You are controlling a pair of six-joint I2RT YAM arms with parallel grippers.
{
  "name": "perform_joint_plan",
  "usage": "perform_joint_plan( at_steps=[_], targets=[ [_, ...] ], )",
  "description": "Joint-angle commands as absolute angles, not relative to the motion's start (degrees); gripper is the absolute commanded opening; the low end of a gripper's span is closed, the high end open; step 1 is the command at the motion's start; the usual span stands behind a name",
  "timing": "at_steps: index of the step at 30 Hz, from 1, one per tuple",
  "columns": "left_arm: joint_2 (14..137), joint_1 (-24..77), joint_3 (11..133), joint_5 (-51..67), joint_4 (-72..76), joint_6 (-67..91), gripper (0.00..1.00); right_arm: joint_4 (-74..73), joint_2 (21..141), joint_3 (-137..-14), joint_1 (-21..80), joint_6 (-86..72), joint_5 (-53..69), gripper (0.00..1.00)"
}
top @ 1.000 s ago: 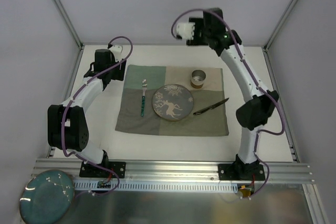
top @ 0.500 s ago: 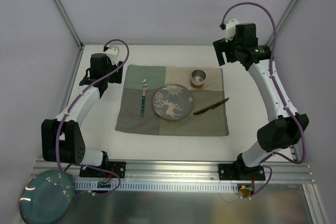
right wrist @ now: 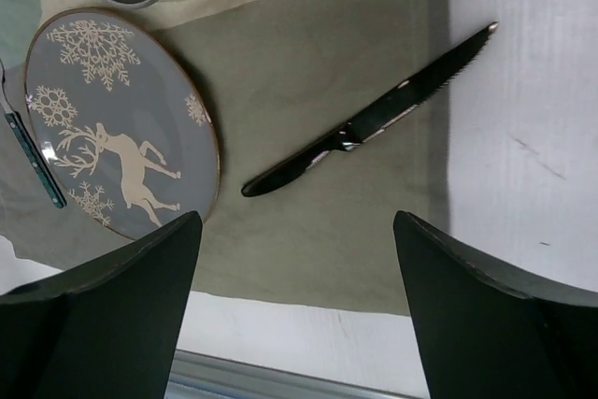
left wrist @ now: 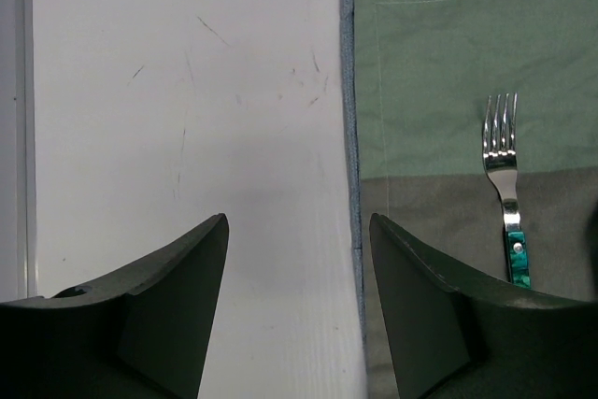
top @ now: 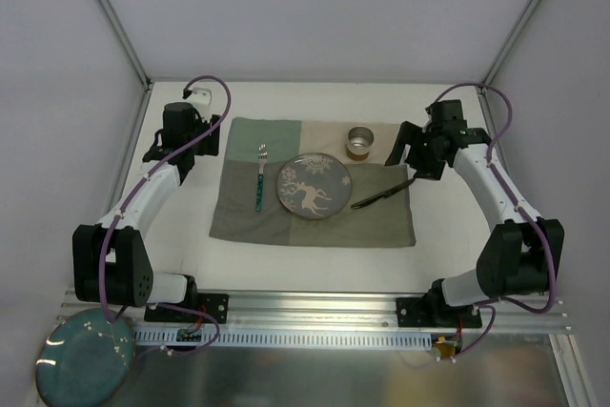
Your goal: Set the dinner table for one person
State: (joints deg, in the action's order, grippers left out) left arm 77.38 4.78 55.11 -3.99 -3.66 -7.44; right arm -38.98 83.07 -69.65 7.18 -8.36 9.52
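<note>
The white dinner table [top: 315, 259] carries a green-and-beige cloth mat [top: 286, 221]. On the mat lie a fork [top: 259, 178] with a teal handle, a grey plate [top: 313, 186] with a deer pattern, a small metal cup [top: 360, 141] and a black knife [top: 383, 193]. My left gripper [top: 195, 145] hovers open over bare table just left of the mat's edge [left wrist: 350, 137], with the fork [left wrist: 505, 175] to its right. My right gripper [top: 412, 161] hangs open and empty above the mat's right side, near the knife [right wrist: 374, 119] and plate [right wrist: 121, 128].
Thin aluminium frame bars [top: 114, 159] edge the tabletop, and a rail [top: 315, 312] runs along the near side by the arm bases. A teal dotted plate [top: 86, 357] lies off the table at the bottom left. White walls close in the back and sides.
My right arm has swung down from high at the back to the mat's right edge, and its jaws have widened. The left arm has drawn slightly back to the left.
</note>
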Motion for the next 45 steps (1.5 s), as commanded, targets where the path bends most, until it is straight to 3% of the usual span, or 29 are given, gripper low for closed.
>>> perform_joint_plan(
  at_steps=[1,8,18,32,39,45],
  targets=[
    [75.76,4.31,54.67,-5.36,-1.32,-5.8,0.63,-32.71,80.07,-65.33,11.32,-15.81,9.76,0.87],
    [73.31,5.27,51.6,-8.42,3.24,-4.04,0.63,-28.66,82.88,-61.35,15.47,-14.07,0.47,0.87],
    [72.5,14.67,48.61,-17.22,11.6,-8.26,0.63,-21.98,88.32,-57.65,20.83,-14.85,-10.27,0.86],
    [74.53,17.75,49.75,-17.05,11.78,-11.16,0.63,-20.13,91.59,-62.67,21.98,-20.21,-10.37,0.86],
    [75.23,21.69,51.85,-8.2,6.35,-12.56,0.63,-20.03,87.02,-59.5,16.71,-14.52,-8.18,0.86],
    [80.92,30.66,58.0,6.67,-2.35,-18.45,0.63,-20.56,78.59,-63.71,3.45,-6.16,-6.69,0.86]
  ],
)
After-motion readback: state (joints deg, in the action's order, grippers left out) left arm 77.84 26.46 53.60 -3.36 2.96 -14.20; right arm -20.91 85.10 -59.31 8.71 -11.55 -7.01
